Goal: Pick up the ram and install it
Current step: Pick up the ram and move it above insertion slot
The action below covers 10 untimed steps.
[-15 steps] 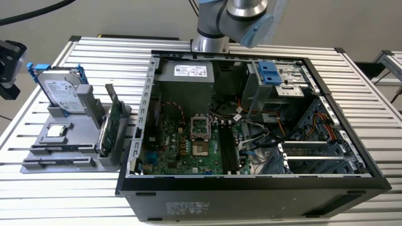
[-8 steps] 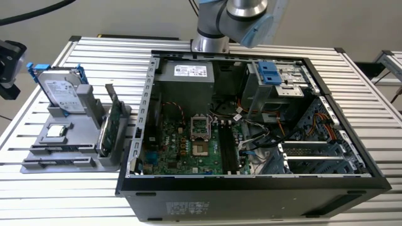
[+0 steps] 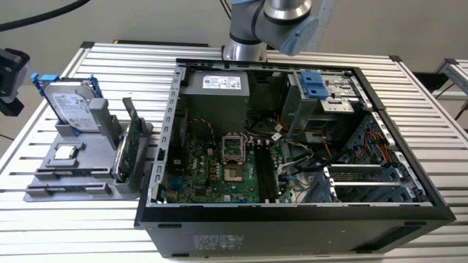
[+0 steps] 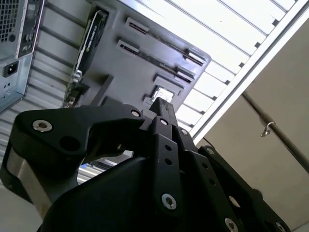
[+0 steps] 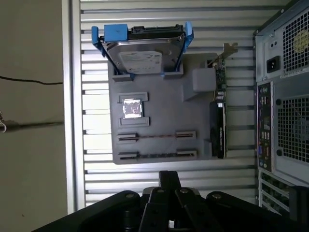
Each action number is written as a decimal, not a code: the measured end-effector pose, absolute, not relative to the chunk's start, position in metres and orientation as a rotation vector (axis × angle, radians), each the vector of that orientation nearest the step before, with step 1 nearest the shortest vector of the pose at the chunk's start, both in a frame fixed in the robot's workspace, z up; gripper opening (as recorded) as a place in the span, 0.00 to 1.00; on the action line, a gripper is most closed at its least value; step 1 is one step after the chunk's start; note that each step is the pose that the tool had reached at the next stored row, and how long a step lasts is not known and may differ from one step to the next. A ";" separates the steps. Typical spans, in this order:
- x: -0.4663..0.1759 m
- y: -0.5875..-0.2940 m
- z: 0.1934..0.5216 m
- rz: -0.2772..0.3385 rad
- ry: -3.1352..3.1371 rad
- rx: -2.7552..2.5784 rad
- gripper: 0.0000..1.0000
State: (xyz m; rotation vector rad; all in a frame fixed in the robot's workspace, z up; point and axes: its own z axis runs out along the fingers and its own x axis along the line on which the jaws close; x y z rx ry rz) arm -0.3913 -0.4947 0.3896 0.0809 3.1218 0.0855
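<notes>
The ram [image 5: 157, 137] looks like a thin strip standing edge-on between two brackets of the grey holder [image 5: 159, 101]; I cannot tell whether the parallel slot [image 5: 157, 155] beside it also holds a stick. My gripper [image 5: 169, 175] hangs high above the table, just off the holder's edge nearest those slots. In both wrist views its black fingers [image 4: 161, 104] are pressed together with nothing between them. In the exterior view the holder [image 3: 87, 181] lies at the left, beside the open computer case [image 3: 292, 213]. The motherboard's long black slots [image 3: 267, 172] lie inside the case.
A silver hard drive in a blue bracket [image 5: 140, 50], a processor chip [image 5: 132, 108] and a green card on edge [image 5: 218, 121] also sit on the holder. The case's rear panel [image 5: 285, 96] rises close beside it. The arm [image 3: 274, 22] stands behind the case.
</notes>
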 end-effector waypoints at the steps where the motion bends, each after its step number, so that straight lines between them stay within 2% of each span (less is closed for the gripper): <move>1: -0.391 -0.495 0.390 0.085 3.121 0.093 0.00; 10: -0.392 -0.495 0.390 0.084 3.115 0.196 0.00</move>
